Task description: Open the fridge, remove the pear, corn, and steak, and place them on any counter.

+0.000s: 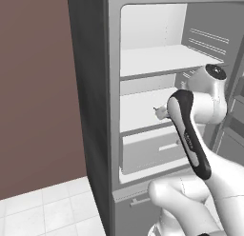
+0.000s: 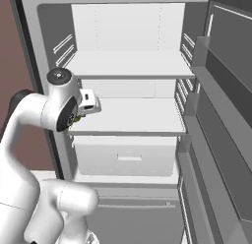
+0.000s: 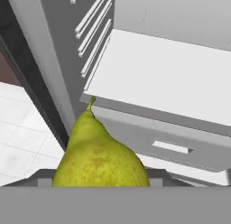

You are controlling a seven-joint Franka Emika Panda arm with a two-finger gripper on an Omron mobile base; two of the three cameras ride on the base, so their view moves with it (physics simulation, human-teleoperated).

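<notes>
I stand before the fridge (image 2: 128, 21) with its door swung wide to my right, the door's inner racks (image 2: 216, 105) running down that side of the right base view. The inside is white and bare: an upper shelf (image 2: 130, 65), a middle shelf (image 2: 133, 115), and below them a closed drawer (image 2: 125, 158) with a slim bar pull on its front. Ribbed rails line the fridge's side walls.

My pincer (image 2: 78, 118) hangs at the left front corner of the middle shelf, just outside its edge, with my wrist bent in toward the opening. In the hand view the pear (image 3: 99, 157) sits right up against the camera, yellow-green and speckled, its tapered neck and short stem pointing away from me toward the shelf's front corner. My finger tips are hidden behind the fruit, so I cannot see how they stand, but the pear sits between them at the very base of the view and nothing lies under it, so I take it that I am gripping it. In the right base view a small patch of yellow-green shows just under my hand at that same corner.

Left of the fridge a plain reddish-brown wall (image 1: 33, 87) runs down to a floor of pale square tiles (image 1: 43, 206). The fridge's outer side panel (image 1: 88, 87) is dark grey. Below the fridge compartment a grey lower front (image 1: 131, 206) carries a long horizontal handle.
</notes>
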